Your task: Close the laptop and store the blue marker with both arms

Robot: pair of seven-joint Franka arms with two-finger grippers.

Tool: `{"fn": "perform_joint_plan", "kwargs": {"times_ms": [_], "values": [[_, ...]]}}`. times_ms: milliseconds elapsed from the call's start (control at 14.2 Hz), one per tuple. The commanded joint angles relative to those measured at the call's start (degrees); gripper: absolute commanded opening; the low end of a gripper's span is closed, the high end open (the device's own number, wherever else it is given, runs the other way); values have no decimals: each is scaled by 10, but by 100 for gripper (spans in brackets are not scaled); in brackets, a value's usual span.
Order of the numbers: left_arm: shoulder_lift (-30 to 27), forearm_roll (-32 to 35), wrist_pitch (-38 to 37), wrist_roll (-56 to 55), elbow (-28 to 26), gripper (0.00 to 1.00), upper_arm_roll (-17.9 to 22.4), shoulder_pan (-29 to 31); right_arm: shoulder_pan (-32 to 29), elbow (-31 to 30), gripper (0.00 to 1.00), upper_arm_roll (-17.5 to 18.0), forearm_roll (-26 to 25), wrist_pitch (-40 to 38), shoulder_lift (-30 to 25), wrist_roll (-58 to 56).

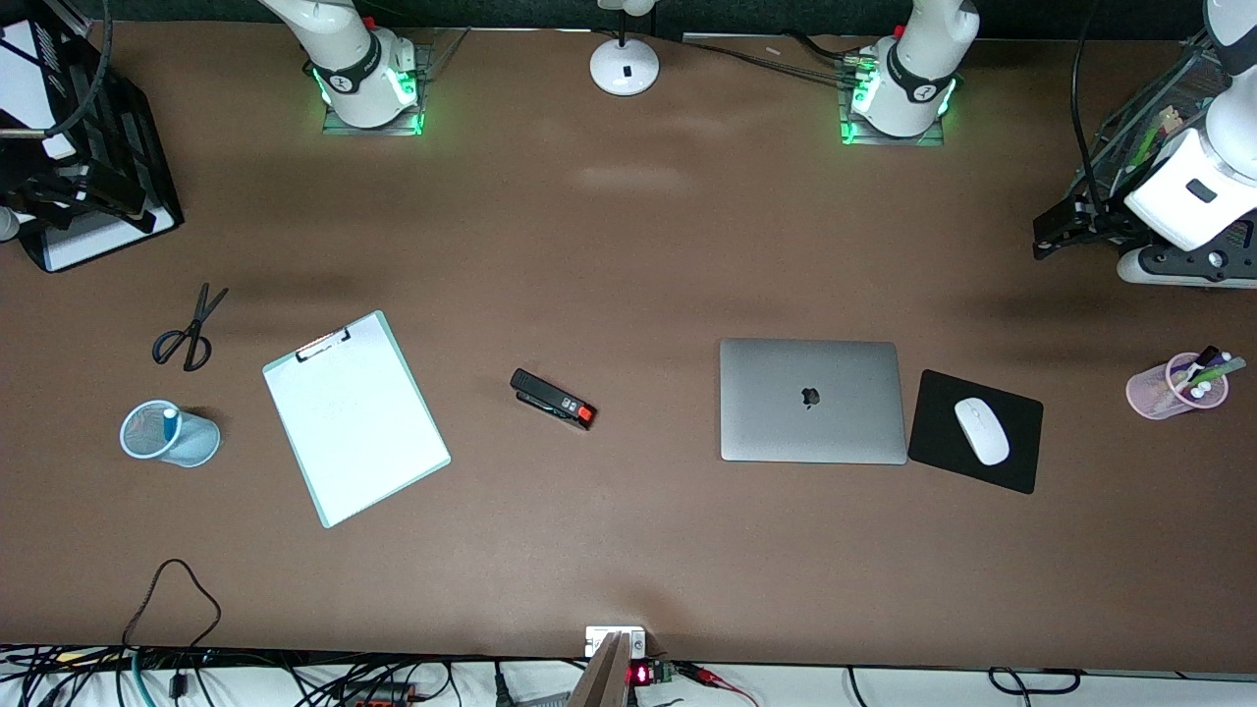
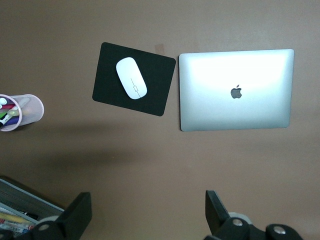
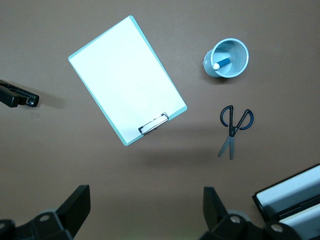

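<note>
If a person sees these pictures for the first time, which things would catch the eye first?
Probably the laptop, shut flat with its logo up, toward the left arm's end of the table beside a white mouse on a black pad. Next the white clipboard, and the blue marker standing in a blue mesh cup toward the right arm's end.

On the brown table (image 1: 628, 255), the silver laptop (image 1: 812, 401) bears a dark logo, the blue marker (image 1: 170, 422) a white end.
</note>
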Motion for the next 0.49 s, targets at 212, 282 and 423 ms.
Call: {"fn": "perform_joint_plan", "kwargs": {"times_ms": [212,282,423], "values": [[6,8,-6,7,14,100,-4,1,0,7,100,4,-14,1,0,-5],[6,8,-6,7,14,100,-4,1,1,7,100,5,-23,1,0,-5],[6,8,-6,7,14,100,-4,1,0,7,100,5,-24,1,0,-6]]}}
